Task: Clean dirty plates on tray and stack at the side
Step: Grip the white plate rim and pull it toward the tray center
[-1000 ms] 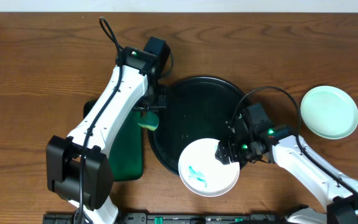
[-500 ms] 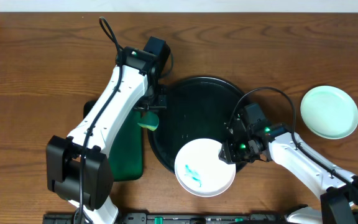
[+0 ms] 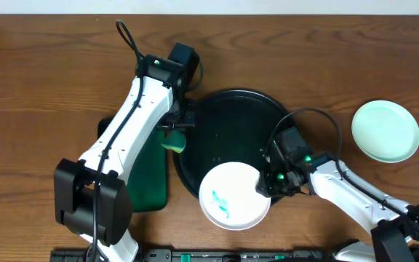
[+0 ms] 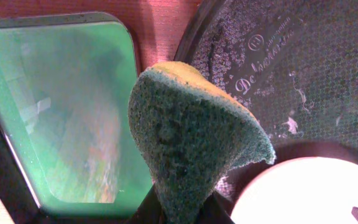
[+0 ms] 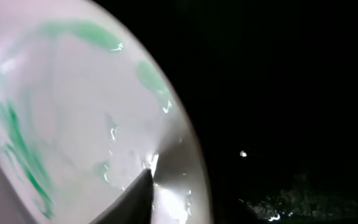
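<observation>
A white dirty plate with teal smears lies over the front rim of the round black tray. My right gripper is shut on that plate's right rim. In the right wrist view one dark finger presses on the white plate's inner face at its edge, and my right gripper straddles the rim. My left gripper hovers at the tray's left edge, shut on a green and yellow sponge. A mint green plate rests on the table at the right.
A dark-green rectangular tray lies left of the black tray, under the left arm, and shows in the left wrist view as a green rectangular tray. Black tray floor carries wet flecks. Bare wood surrounds the trays.
My right gripper has closed on the white plate's rim, and plate and gripper have shifted left over the tray's front rim. The left arm and sponge have not moved.
</observation>
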Action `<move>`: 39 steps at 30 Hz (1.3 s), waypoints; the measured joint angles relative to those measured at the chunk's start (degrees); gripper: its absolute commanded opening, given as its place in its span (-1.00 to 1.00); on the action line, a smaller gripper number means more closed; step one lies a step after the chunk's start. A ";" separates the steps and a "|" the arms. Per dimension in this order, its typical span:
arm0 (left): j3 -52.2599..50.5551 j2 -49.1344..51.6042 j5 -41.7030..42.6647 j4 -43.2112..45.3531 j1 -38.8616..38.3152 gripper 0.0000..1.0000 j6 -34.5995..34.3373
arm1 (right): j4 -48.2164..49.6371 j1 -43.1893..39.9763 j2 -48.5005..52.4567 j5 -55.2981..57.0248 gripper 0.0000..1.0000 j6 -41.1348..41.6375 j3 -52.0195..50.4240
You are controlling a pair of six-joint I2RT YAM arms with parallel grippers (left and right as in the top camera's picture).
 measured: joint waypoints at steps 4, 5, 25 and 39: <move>0.00 0.00 0.00 0.00 0.00 -0.86 0.00 | 0.46 0.20 0.00 -0.37 -0.98 1.79 -0.15; -0.02 0.00 0.00 0.00 0.00 -0.86 0.00 | 0.55 0.20 0.00 -0.33 -0.97 1.99 -0.15; -0.02 0.00 0.39 -0.24 0.00 -0.85 0.00 | 3.93 0.20 -3.13 26.03 -0.98 10.27 4.83; -0.07 2.93 17.62 4.92 -0.42 -0.86 3.06 | 10.95 -0.02 8.59 27.36 -0.98 14.01 7.65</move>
